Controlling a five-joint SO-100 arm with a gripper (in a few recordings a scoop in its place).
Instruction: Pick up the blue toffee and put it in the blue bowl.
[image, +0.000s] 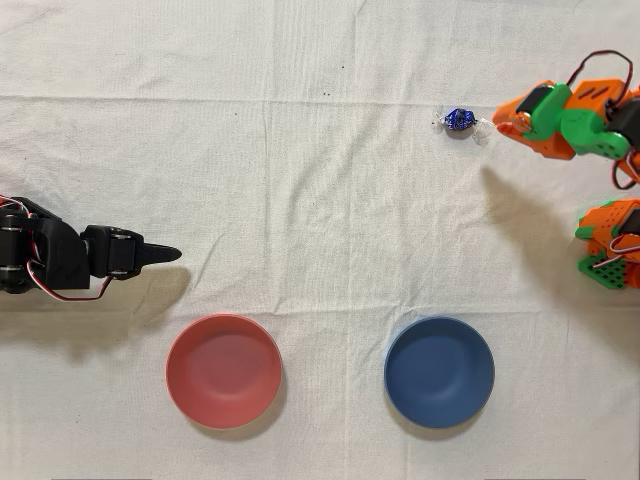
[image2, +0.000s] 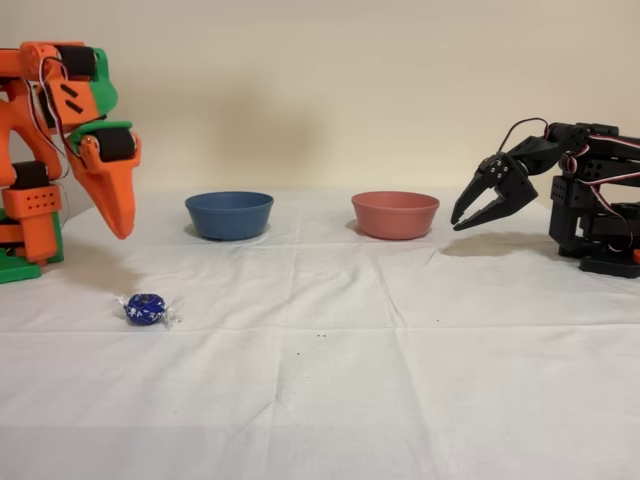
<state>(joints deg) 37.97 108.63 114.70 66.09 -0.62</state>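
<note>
Blue toffee (image2: 146, 309) first, nearest the fixed camera: lies on the white cloth of the counter (image2: 400, 380), toward the left in that view, free and untouched, well apart from both bowls. In the overhead view sits near the counter's upper right, toward the far edge from the bowls, just beside the orange claw (image: 503, 122) but not touching. Probably very light and small; hard round core under slick, shiny foil, so likely to squirt out of a shallow pinch. Crinkly twisted wrapper ends stick out on either side, too flimsy to hold by. Best taken across the round middle, fingers straddling the ball between the twists, closing gently.

Next back, orange claw (image2: 120, 225): hangs above the cloth, tip pointing down, a little behind and to the left of the toffee in the fixed view. Fingers look pressed together into one point, holding nothing. Needs to spread and come down over the candy; grasp not yet begun.

Farther back, blue bowl (image2: 229, 215) and, to its right in the fixed view, pinkish-red bowl (image2: 395, 214), both upright, near each other, apparently holding nothing. From overhead, blue bowl (image: 439, 371) rests near the lower edge, below the toffee; red one (image: 223, 370) to its left.

Off at the right in the fixed view, idle black arm (image2: 580, 200).
</note>
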